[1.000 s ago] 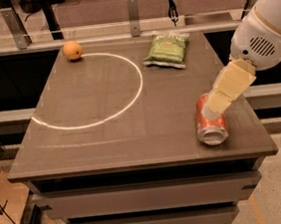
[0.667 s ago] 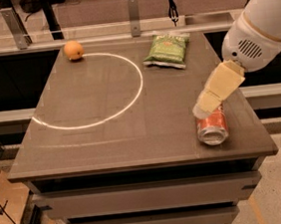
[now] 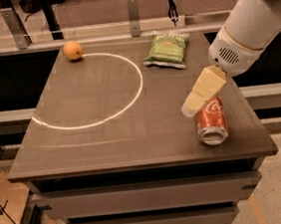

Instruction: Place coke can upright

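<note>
Approach step: the pincer [image 3: 192,106], fully open, hovers at the coke can [image 3: 212,122] lying near the tabletop [image 3: 108,142] front-right corner; next, a grasp is likely required.

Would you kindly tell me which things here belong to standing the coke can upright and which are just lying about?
Job in hand: coke can, lying on its side near the front edge; hand, at the can's far end.
Lying about: green chip bag; orange, both at the back.
</note>
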Robot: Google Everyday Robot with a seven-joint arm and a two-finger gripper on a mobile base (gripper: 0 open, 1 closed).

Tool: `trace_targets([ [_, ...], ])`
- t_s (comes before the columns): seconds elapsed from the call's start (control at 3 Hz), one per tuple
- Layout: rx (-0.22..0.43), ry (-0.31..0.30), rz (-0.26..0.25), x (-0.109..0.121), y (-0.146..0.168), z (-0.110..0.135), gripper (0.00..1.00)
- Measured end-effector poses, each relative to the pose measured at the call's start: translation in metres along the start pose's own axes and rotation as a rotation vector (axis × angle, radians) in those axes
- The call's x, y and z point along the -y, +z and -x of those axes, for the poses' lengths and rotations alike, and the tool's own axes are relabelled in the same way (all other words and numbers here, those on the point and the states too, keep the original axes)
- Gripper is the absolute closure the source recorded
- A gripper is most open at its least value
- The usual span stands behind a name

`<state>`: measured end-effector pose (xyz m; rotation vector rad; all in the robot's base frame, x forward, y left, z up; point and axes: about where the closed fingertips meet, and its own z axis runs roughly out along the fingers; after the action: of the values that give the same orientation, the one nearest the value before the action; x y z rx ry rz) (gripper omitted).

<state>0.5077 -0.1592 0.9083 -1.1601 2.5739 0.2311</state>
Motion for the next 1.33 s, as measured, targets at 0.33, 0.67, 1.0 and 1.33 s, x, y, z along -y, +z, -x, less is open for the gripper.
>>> trace_targets([
  [0.33,-0.06,0.051,-0.008,0.015,0.021,-0.007,0.0],
  [0.67,-0.123,0.088,-0.012,0.021,0.04,-0.017,0.0],
  [1.0,-0.165,0.126,-0.002,0.02,0.054,-0.026,0.18],
  [1.33,-0.194,0.155,0.006,0.019,0.062,-0.033,0.42],
])
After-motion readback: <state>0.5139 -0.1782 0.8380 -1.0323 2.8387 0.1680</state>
